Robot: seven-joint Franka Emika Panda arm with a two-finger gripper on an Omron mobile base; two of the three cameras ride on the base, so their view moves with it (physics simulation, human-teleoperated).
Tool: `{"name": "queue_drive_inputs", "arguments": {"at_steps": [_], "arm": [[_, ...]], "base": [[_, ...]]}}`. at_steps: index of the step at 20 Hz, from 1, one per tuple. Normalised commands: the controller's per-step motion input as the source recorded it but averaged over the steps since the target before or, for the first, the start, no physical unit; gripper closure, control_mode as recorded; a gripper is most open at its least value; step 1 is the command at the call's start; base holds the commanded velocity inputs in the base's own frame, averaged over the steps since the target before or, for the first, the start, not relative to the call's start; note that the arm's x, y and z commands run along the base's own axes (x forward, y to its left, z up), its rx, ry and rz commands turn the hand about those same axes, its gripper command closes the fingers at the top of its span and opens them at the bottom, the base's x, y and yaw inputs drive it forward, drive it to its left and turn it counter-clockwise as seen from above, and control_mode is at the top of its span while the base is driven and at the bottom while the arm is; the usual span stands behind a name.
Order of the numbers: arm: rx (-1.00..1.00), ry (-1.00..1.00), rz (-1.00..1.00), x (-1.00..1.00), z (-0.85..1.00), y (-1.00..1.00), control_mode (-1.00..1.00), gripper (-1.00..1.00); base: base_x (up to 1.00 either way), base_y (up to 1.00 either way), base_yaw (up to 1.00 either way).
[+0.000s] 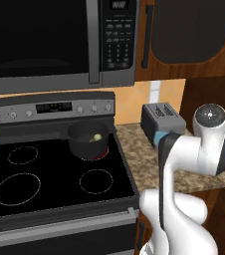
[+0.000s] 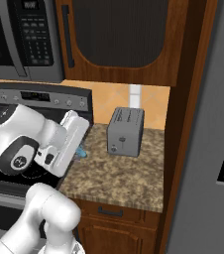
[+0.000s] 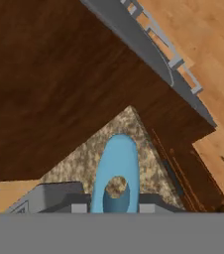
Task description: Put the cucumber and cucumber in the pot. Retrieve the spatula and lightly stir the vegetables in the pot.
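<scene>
The dark pot (image 1: 88,140) stands on the stove's back right burner, whose ring glows red under it. Yellow-green cucumber (image 1: 97,136) lies inside it; I cannot separate the pieces. The light blue spatula (image 3: 118,166) is held up above the speckled counter between stove and toaster, and a bit of it peeks out behind the arm (image 2: 82,153). My gripper (image 3: 116,206) is well above the counter, shut on the spatula near the hole in the end of its handle. The arm hides the fingers in both base views.
A grey toaster (image 2: 125,131) stands on the granite counter (image 2: 119,173) just right of the gripper. The black stove top (image 1: 59,174) lies to the left under the microwave (image 1: 59,40). A wooden cabinet (image 2: 119,39) hangs above, and a grey fridge (image 2: 208,149) fills the far right.
</scene>
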Motion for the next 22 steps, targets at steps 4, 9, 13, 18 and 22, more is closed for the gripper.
{"name": "queue_drive_inputs", "arguments": {"at_steps": [4,9,13,18,22], "arm": [[-0.46,-0.08,0.52,-0.01,0.38,0.83,-1.0,1.0],[-0.52,-0.34,0.31,0.0,0.24,1.0,-1.0,1.0],[-0.64,-0.45,0.22,0.0,0.0,1.0,-1.0,1.0],[-0.63,-0.23,0.25,0.29,-0.19,0.67,-1.0,1.0],[-0.63,-0.09,0.23,0.65,-0.55,0.4,-1.0,1.0]], "base": [[0.0,0.0,0.0],[0.0,0.0,0.0],[0.0,0.0,0.0],[0.0,0.0,0.0],[0.0,0.0,0.0]]}}
